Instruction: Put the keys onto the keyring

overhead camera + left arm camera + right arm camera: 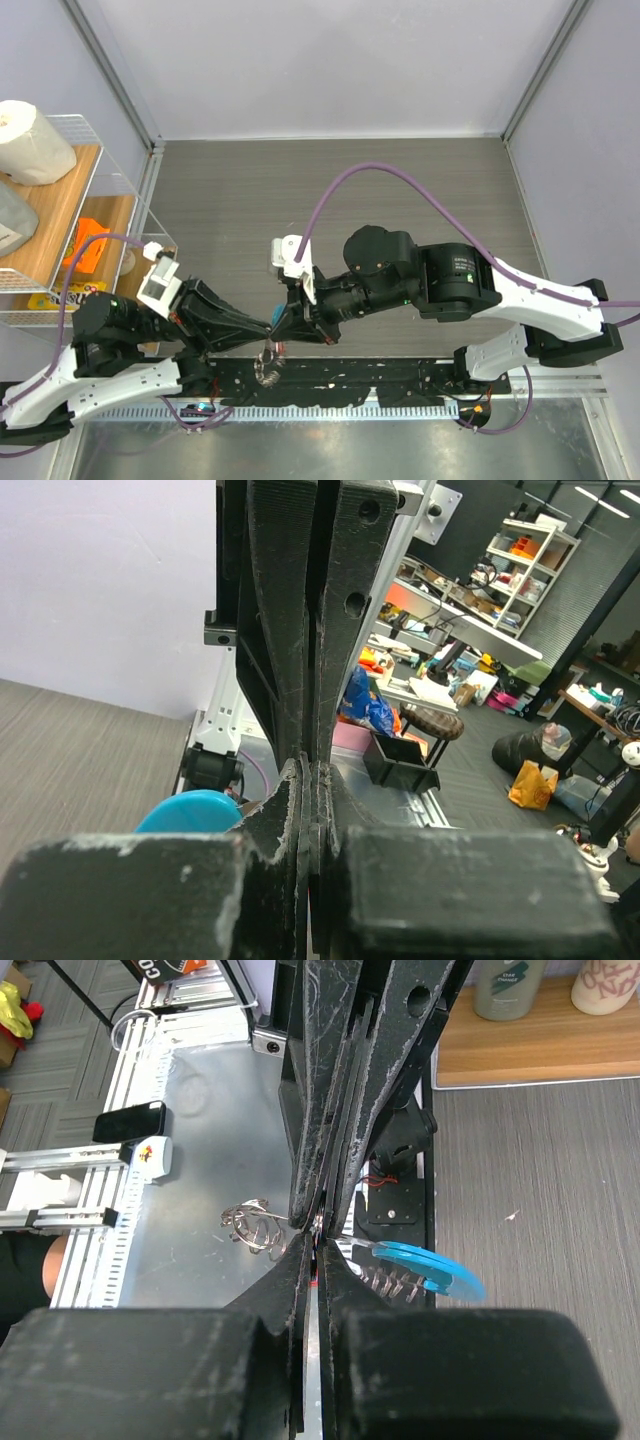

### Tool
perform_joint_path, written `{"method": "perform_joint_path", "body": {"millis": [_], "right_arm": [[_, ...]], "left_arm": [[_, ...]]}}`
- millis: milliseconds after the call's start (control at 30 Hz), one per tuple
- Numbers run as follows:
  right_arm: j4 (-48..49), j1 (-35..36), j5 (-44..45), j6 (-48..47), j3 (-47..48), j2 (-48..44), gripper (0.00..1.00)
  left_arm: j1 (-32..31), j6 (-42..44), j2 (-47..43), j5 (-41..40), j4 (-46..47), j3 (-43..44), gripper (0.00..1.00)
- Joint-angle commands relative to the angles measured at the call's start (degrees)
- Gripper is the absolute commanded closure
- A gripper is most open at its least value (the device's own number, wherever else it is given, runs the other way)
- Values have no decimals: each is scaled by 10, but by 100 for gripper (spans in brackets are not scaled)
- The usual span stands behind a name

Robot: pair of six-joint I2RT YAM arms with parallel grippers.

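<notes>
At the near edge of the table [350, 180], the left gripper [266, 330] and right gripper [284, 322] are set tip to tip, both clenched tight. The keyring [266, 366], a silvery wire coil bunched in loops, is seen hanging just beneath that meeting point. Its light-blue crescent tag [430, 1270] is tilted beside the fingertips. Which gripper pinches the coil cannot be told.

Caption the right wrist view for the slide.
Shut right gripper meets shut left gripper tip to tip; silvery metal coiled-wire keyring with light-blue crescent plastic tag hangs at their junction.
</notes>
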Motion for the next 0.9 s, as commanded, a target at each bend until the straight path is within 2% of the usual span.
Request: {"method": "perform_joint_path", "body": {"millis": [0,167,333,367,400,600,867], "right_arm": [[31,-3,7,2,8,-19,94],[37,-3,12,1,4,-26,94],[43,-3,30,-6,-3,-38,94],[45,-3,30,-9,-7,-42,92],[47,-3,31,-8,-11,-48,86],[68,-3,35,-8,-39,-71,71],[95,-2,43,1,-78,-96,61]], "left_arm": [[-1,5,14,29,14,20,100],[-2,12,28,35,14,21,100],[-1,32,28,5,-8,22,100],[0,34,26,2,-8,22,100],[0,34,24,0,-8,22,100],[0,45,18,-8,-4,26,100],[-1,46,-1,-22,43,10,100]]}}
